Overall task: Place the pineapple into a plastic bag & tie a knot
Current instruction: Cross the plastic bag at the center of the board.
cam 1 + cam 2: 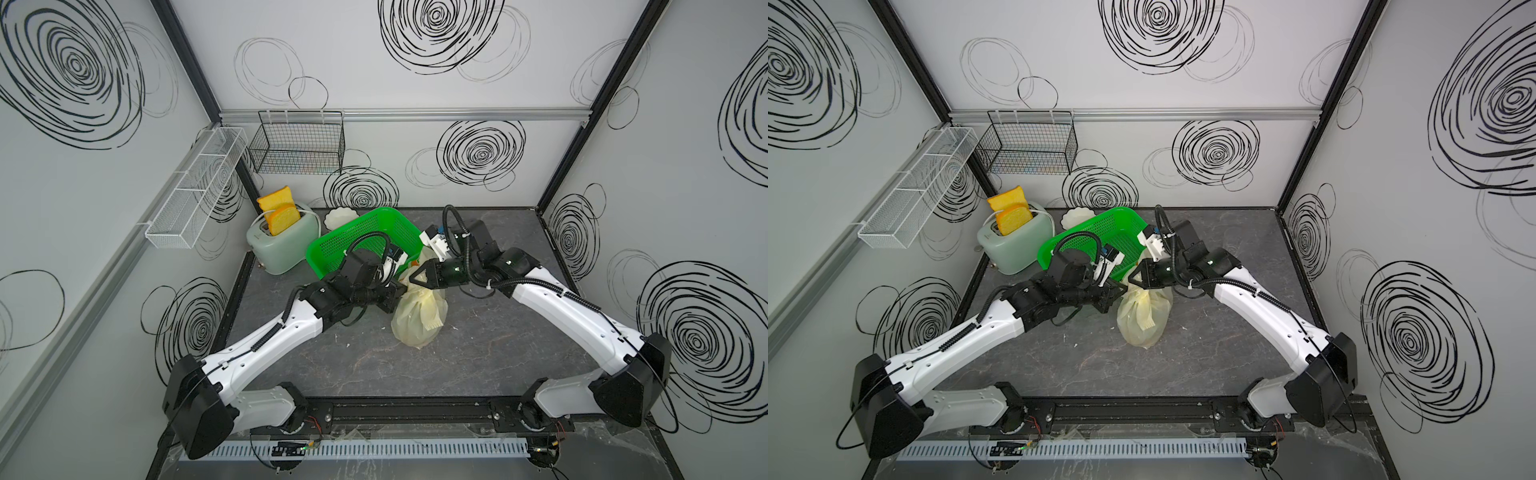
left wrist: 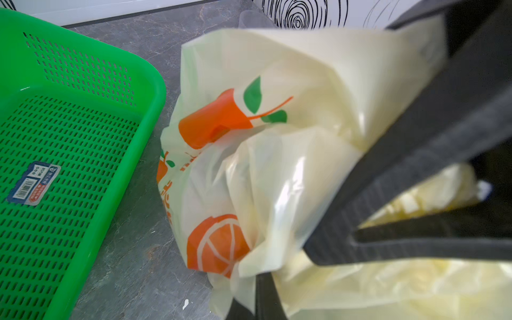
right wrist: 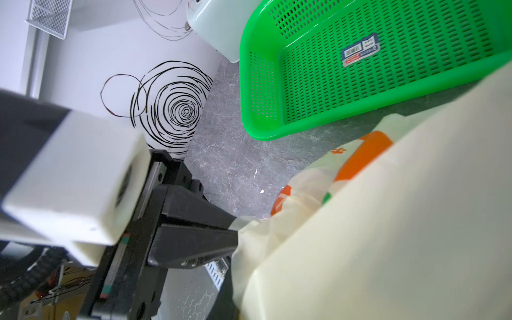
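Plastic bag [image 1: 419, 320] rests on the worktop [image 1: 498, 353]; my left tool [image 3: 234, 231] clamps its neck for knotting; whether my right tool [image 2: 311, 250] grips, I cannot tell.

Both arms reach in from the near edge, elbows out, forearms converging mid-table. Left arm [image 1: 266, 345] runs low and nearly level. Left gripper [image 1: 402, 287] has its jaws clamped together on a fold of the bag [image 1: 419, 322]. Right arm [image 1: 557, 307] comes in opposite, wrist bent down. Right gripper [image 1: 412, 279] sits almost tip to tip with the left. Its jaws are in front of the film, but the gap is unreadable.
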`<state>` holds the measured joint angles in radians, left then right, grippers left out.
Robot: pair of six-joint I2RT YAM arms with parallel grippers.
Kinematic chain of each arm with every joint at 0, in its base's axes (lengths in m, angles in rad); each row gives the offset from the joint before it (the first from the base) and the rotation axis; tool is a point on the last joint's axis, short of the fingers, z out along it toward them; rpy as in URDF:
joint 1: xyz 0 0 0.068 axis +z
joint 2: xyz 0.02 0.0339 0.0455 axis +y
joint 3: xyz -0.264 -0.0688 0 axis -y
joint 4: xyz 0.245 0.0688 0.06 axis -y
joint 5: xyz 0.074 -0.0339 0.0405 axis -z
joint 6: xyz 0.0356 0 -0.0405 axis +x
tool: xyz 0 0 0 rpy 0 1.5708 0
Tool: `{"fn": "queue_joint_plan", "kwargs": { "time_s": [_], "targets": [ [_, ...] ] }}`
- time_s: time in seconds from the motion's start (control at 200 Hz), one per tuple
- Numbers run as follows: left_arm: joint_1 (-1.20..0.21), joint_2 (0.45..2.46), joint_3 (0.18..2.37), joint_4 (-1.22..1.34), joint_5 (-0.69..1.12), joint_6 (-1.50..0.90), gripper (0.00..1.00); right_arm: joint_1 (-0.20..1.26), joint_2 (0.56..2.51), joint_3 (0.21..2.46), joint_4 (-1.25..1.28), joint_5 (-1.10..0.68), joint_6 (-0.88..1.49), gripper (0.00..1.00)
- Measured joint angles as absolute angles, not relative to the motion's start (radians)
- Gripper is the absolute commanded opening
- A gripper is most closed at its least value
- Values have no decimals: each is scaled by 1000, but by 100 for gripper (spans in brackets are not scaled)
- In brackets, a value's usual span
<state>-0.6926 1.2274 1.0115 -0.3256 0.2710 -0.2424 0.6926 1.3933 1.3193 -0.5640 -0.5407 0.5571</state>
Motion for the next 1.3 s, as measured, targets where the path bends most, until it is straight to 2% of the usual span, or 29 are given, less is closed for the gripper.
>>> {"fn": "queue_joint_plan", "kwargs": {
  "time_s": [0.41,0.615,0.635,0.74,0.88,0.945,1.101,1.216,1.301],
  "targets": [
    [-643,1184,864,-173,361,-325,0,671,1295,1093,-168,-813,749,11],
    [-645,1185,839,-86,435,-345,2,668,1291,1063,-60,-905,815,7],
    [-647,1187,839,-79,443,-347,7,668,1291,1062,-55,-912,817,7],
    [-650,1188,823,-25,475,-360,14,668,1291,1054,-30,-942,829,4],
    [-654,1174,781,30,486,-364,32,661,1291,1030,3,-975,843,3],
    [-654,1143,752,46,469,-351,40,654,1291,1024,14,-987,845,0],
    [-654,1003,672,54,379,-281,56,629,1291,1023,3,-989,819,0],
    [-656,873,633,52,317,-220,62,622,1291,1023,-20,-987,791,0],
    [-657,778,623,58,303,-161,62,622,1291,1023,-31,-986,776,0]
  ]
}}
